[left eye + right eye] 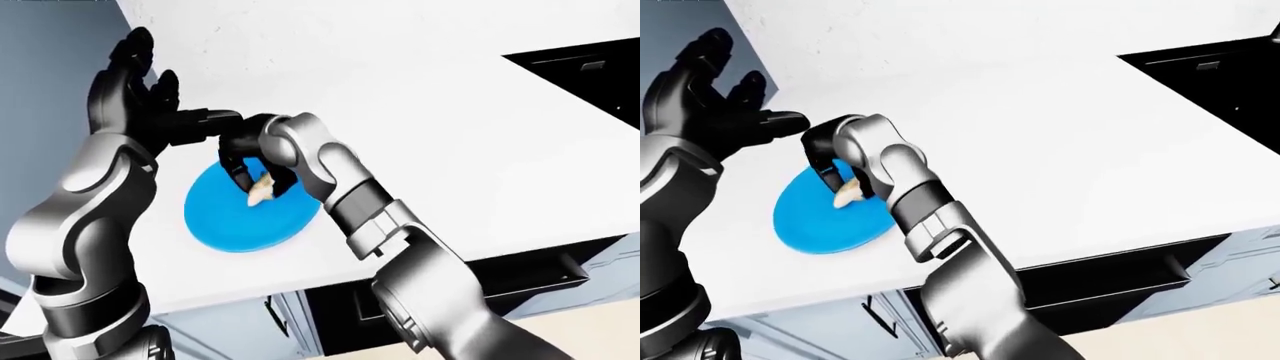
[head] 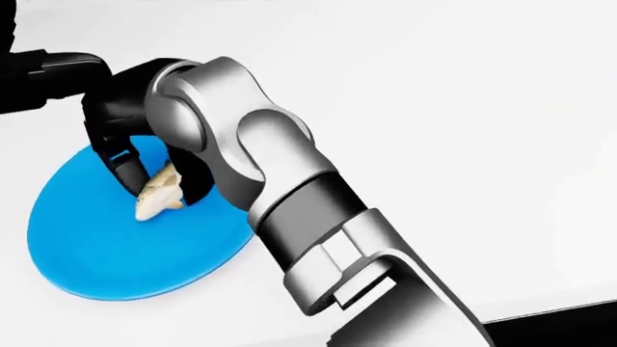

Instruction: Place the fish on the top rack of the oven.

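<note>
Two black fingers [image 2: 124, 168] of the right hand [image 2: 145, 155] curl down around a small pale, tan-and-cream fish [image 2: 157, 195], which sits on a round flat blue plate [image 2: 87, 253] at the lower left of the head view, on the white countertop [image 2: 463, 108]. The fingers appear clamped on the fish's upper end, though whether it has cleared the plate cannot be told.

My read on the risk: the hold looks to be near one end only, so the fish could pivot or slip out when lifted, dropping back onto the plate or off the counter edge at the bottom of the left-eye view. The bulky forearm hides much of the grasp, making a poor grip hard to notice.

In the upper left of the left-eye view, the left hand [image 1: 135, 94] is raised beside the plate, its fingers spread apart, holding nothing. No oven rack is identifiable.
</note>
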{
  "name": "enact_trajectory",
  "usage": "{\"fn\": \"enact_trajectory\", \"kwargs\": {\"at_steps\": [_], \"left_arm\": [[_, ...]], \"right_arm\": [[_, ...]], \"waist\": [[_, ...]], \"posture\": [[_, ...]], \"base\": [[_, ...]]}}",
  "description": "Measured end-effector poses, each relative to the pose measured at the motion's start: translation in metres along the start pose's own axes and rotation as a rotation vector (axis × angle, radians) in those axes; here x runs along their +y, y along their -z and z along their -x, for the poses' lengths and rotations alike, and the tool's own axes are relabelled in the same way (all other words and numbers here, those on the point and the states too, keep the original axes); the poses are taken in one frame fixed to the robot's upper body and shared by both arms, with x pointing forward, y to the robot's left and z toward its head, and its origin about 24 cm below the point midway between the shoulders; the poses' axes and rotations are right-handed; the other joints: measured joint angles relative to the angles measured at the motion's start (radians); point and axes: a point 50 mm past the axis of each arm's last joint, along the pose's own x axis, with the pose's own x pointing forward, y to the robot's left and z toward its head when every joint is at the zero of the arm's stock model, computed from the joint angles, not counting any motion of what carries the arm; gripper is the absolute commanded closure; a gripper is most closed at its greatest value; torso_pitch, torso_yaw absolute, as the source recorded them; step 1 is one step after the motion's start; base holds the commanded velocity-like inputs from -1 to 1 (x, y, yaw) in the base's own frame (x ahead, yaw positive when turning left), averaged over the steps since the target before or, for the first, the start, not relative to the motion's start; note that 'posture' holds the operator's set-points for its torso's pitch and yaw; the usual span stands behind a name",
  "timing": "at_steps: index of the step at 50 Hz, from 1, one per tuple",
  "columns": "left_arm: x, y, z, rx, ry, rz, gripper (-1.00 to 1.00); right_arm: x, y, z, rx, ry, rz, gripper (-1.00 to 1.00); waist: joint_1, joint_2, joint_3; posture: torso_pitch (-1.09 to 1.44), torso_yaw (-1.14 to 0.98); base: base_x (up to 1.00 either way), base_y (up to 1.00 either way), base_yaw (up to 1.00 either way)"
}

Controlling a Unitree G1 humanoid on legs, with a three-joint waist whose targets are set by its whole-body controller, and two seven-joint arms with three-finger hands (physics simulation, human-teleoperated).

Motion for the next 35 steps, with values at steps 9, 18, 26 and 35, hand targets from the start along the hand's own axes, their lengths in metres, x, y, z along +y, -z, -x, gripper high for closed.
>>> {"fn": "enact_trajectory", "kwargs": {"at_steps": [9,18,26,35], "left_arm": [[0.000,-0.001,0.000,-0.006,-0.002,0.000,-1.00],[0.000,-0.001,0.001,-0.004,0.002,0.001,-1.00],[0.000,-0.001,0.000,-0.004,-0.002,0.002,-1.00],[0.001,-0.003,0.001,-0.012,-0.004,0.004,-1.00]], "right_arm": [[0.003,-0.001,-0.002,-0.015,-0.030,-0.019,1.00],[0.000,-0.001,-0.002,-0.018,-0.029,-0.030,1.00],[-0.011,-0.002,0.001,-0.024,-0.007,-0.030,1.00],[-0.024,0.005,0.006,0.006,0.026,-0.038,0.92]], "waist": [[-0.001,0.000,0.002],[0.001,-0.003,0.018],[0.005,-0.006,0.024],[0.009,-0.005,0.023]], "posture": [[0.00,0.00],[0.00,0.00],[0.00,0.00],[0.00,0.00]], "base": [[0.00,0.00,0.00],[0.00,0.00,0.00],[0.00,0.00,0.00],[0.00,0.00,0.00]]}}
